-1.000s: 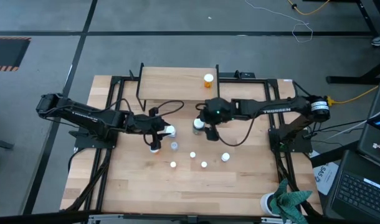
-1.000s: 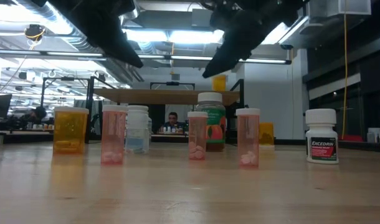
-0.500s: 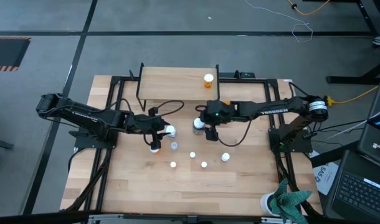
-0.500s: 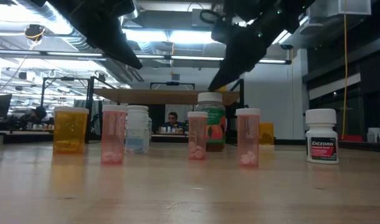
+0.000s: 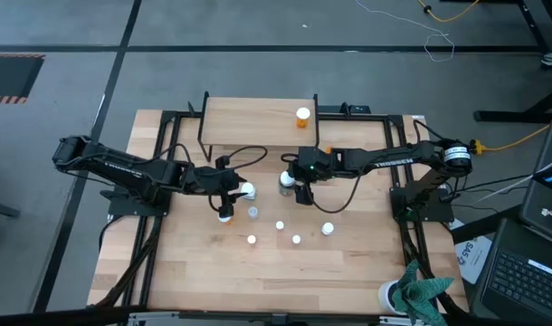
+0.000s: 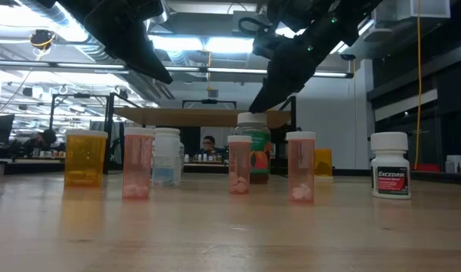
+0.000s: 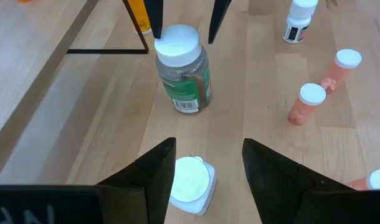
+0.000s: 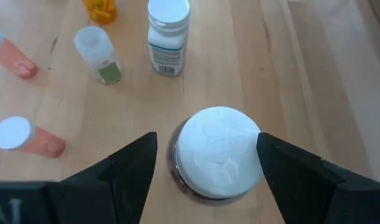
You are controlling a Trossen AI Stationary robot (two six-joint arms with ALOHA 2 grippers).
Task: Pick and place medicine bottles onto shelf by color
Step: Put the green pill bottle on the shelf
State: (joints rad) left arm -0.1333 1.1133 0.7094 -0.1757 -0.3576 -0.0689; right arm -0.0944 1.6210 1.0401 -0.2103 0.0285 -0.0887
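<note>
Right wrist view: right end effector straddles green bottle.

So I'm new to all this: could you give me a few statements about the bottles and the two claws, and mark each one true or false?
1. One orange bottle stands on the shelf. True.
2. The right gripper has lifted the green bottle off the table. False: open fingers flank its white cap; it stands on the wood.
3. The left gripper hangs open above a white-capped bottle. True.
4. The Excedrin bottle lies on its side. False: it stands upright.
5. A cup with a teal cloth sits on the shelf. False: it sits at the table's corner.
</note>
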